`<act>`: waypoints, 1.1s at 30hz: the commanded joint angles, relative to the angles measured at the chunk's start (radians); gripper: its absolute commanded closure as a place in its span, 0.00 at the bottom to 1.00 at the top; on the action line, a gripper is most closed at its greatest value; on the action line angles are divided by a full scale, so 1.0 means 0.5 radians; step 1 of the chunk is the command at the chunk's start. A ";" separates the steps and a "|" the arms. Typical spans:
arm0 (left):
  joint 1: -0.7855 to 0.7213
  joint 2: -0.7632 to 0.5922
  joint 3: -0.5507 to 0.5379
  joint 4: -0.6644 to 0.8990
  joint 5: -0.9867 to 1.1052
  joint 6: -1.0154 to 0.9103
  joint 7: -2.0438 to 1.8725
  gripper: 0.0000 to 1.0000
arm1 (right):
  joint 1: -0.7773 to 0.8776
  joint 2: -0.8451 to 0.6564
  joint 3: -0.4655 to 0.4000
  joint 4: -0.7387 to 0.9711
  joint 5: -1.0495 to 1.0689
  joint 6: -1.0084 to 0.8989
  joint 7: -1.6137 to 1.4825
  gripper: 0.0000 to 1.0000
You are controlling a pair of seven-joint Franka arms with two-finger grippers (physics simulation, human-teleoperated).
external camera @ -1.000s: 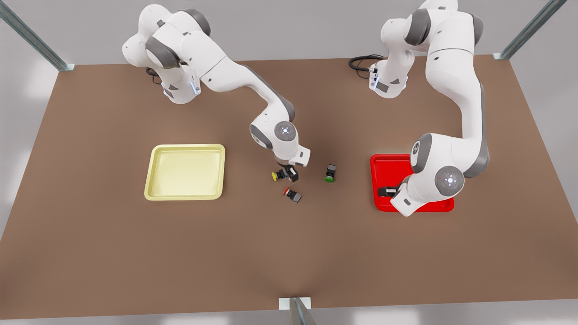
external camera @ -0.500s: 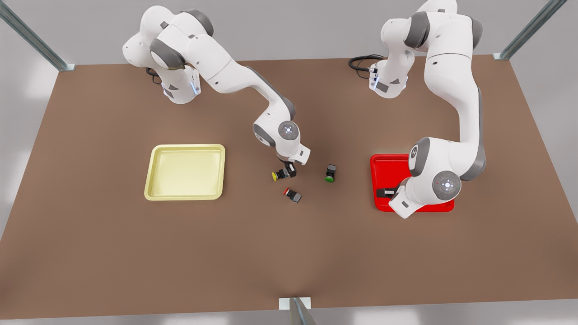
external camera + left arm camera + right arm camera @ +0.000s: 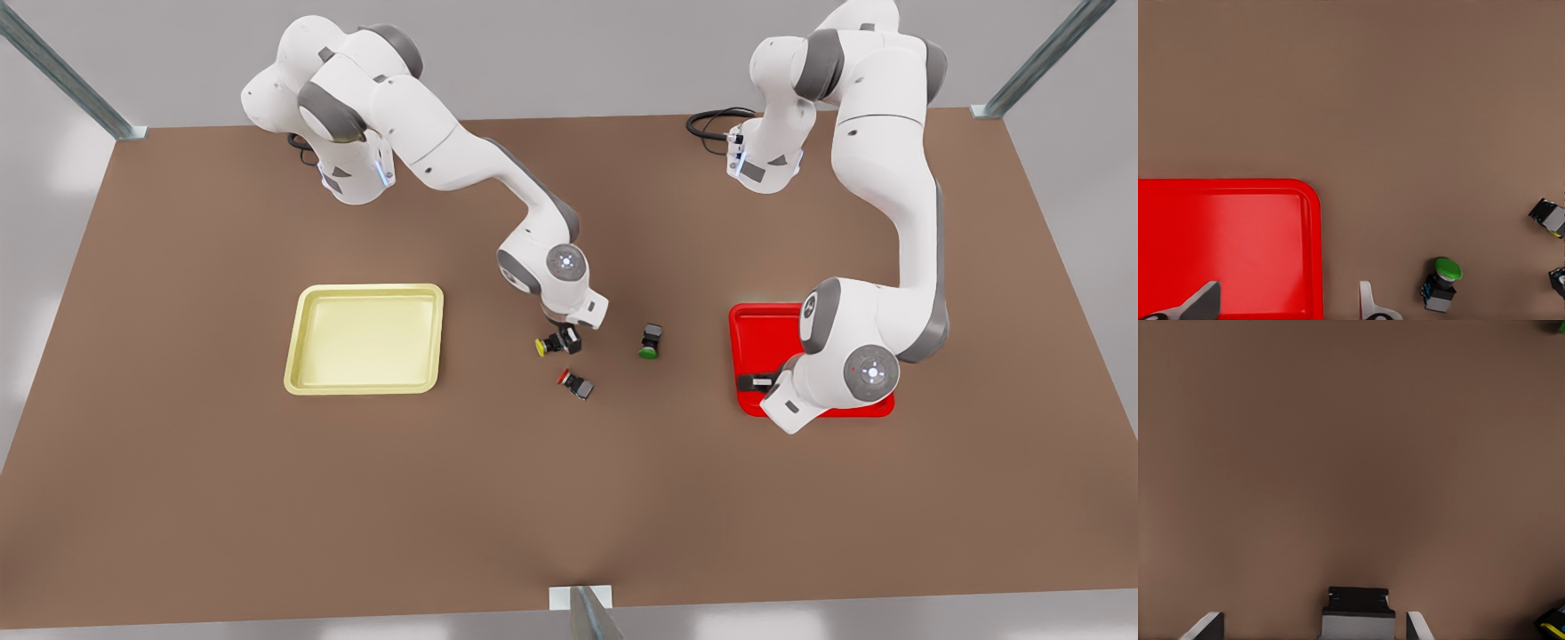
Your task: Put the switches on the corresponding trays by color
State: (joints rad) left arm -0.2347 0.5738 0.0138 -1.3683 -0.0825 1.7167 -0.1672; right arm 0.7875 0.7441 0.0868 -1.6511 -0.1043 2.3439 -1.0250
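Low over the brown tabletop (image 3: 569, 498), right gripper (image 3: 566, 341) spread open astride the dark grey body of the yellow-capped push-button switch (image 3: 544, 346), fingertips clear of its sides. Just beside, the red-capped switch (image 3: 574, 383) lying loose, with a green-capped switch (image 3: 650, 342) nearby. Well apart, the pale yellow square plastic tray (image 3: 364, 388). Left gripper (image 3: 756, 382) hovering open over the bright red square tray (image 3: 756, 333).

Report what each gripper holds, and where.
Nothing. Right gripper jaws stand open, straddling the yellow switch at its dark body, with gaps; left gripper hangs open over the red tray.
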 commanded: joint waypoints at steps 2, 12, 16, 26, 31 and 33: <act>0.000 0.000 0.000 0.000 -0.001 0.000 0.000 0.00 | 0.005 0.015 -0.002 -0.002 0.000 0.015 0.004 0.00; -0.003 0.000 0.000 -0.003 0.002 0.000 0.000 0.00 | -0.007 0.049 -0.002 0.038 -0.132 0.071 -0.085 0.21; -0.006 0.000 0.000 -0.003 0.002 0.000 0.000 0.00 | -0.013 0.052 0.001 0.032 -0.129 0.071 -0.079 0.22; -0.012 0.000 0.000 -0.003 0.006 -0.006 0.000 0.00 | -0.013 0.049 0.001 0.032 -0.129 0.064 -0.064 0.42; -0.015 0.000 0.000 -0.003 0.006 -0.006 -0.003 0.00 | -0.013 0.049 0.001 0.032 -0.129 0.064 -0.058 0.49; -0.015 0.000 0.000 -0.003 0.006 -0.006 -0.003 0.00 | -0.010 0.046 0.001 0.032 -0.129 0.061 -0.058 0.51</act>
State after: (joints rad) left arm -0.2423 0.5738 0.0138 -1.3699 -0.0799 1.7135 -0.1687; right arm 0.7815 0.7672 0.0874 -1.6352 -0.1684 2.3746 -1.0541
